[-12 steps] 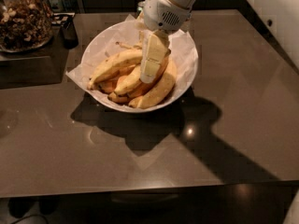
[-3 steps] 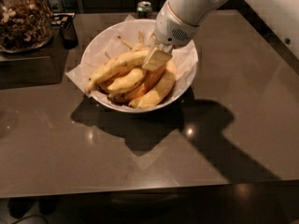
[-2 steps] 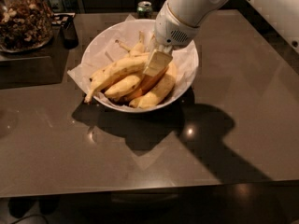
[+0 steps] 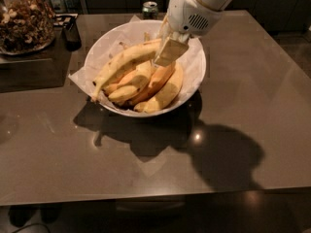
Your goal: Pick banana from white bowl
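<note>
1. Camera view, where things are: the white bowl [image 4: 196,79] stands on the table [image 4: 252,101] near the far edge, about midway between the far corners. The banana [image 4: 127,57] lies across the top of the shorter bananas [image 4: 163,89]. Its dark tip reaches over the rim toward the left edge, and its other end rises to the gripper [image 4: 167,56].
2. Camera view, the grasp: the gripper hangs over the far right part of the bowl and appears to be pinching the banana's raised end. The arm hides the second finger, so I cannot be sure how deep the pinch is.
3. The step in hand, as I judge it, is lifting the banana out. Because the hold is at one end, the long free part will want to hang down and turn.
4. To do it well, raise slowly and straight up until the low tip is above the rim and above the crinkled paper [image 4: 80,76]. Dragging could pull the paper or the bowl toward the left edge.
5. Keep the pressure moderate, since the fruit is soft and will bruise.
6. Move away toward the near edge, not toward the jar [image 4: 24,18] at the far left corner or the can [image 4: 150,8] at the far edge.
</note>
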Controlling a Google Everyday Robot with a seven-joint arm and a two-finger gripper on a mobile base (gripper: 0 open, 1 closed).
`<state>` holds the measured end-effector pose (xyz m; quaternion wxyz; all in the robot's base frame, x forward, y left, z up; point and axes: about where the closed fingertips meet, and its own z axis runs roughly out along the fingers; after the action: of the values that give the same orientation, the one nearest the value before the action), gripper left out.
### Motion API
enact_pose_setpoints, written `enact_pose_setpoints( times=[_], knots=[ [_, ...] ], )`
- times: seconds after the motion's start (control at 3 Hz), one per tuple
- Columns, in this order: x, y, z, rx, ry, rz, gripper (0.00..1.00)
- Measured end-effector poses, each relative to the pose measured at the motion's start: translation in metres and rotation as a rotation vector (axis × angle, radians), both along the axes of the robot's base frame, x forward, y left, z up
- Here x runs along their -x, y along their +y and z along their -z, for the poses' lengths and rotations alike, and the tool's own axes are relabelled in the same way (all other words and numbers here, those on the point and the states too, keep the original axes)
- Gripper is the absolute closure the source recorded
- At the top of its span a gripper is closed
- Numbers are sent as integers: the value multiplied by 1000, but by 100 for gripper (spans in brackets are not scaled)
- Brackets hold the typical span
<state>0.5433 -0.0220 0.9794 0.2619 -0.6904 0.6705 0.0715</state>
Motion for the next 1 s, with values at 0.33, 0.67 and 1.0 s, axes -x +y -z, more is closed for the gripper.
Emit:
enact_pose_setpoints(
  times=[0.33, 0.67, 1.0],
  knots=[
    [31, -12, -25, -28, -1, -18, 100],
    [68, -24, -40, -98, 8, -44, 100],
    [98, -34, -53, -175, 13, -76, 100]
  ],
)
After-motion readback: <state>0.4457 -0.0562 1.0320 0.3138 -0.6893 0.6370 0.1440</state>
